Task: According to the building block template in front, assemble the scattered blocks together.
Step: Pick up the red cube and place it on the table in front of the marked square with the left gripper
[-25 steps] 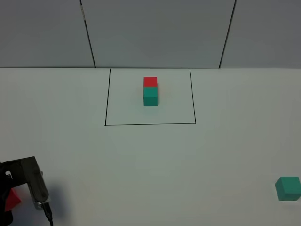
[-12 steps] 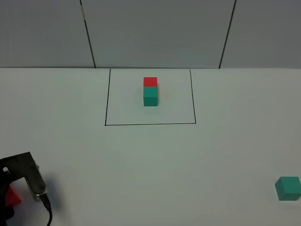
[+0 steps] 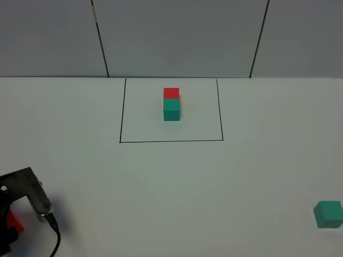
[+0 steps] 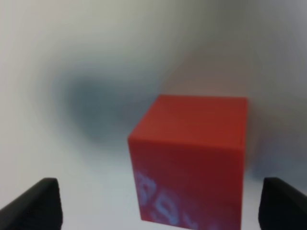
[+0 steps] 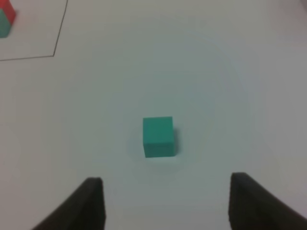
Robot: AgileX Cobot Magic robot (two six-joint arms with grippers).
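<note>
The template, a red cube (image 3: 171,93) joined to a teal cube (image 3: 171,109), stands inside a black outline (image 3: 171,141) at the table's back; a corner of it shows in the right wrist view (image 5: 5,19). The loose red block (image 3: 14,221) lies at the front left, mostly hidden by my left gripper (image 3: 9,222). In the left wrist view that gripper (image 4: 157,208) is open, with the red block (image 4: 192,153) between its spread fingertips (image 4: 33,206), apart from both. The loose teal block (image 3: 328,213) lies at the front right. My right gripper (image 5: 168,203) is open, well away from the teal block (image 5: 158,137).
The white table (image 3: 171,193) runs to a grey panelled wall (image 3: 177,37) behind the outline. A black cable (image 3: 55,241) hangs from the left wrist. The right arm is out of the exterior view.
My left arm has shifted a little to the left, toward the picture's edge, over the red block. Both loose blocks and the template have not moved.
</note>
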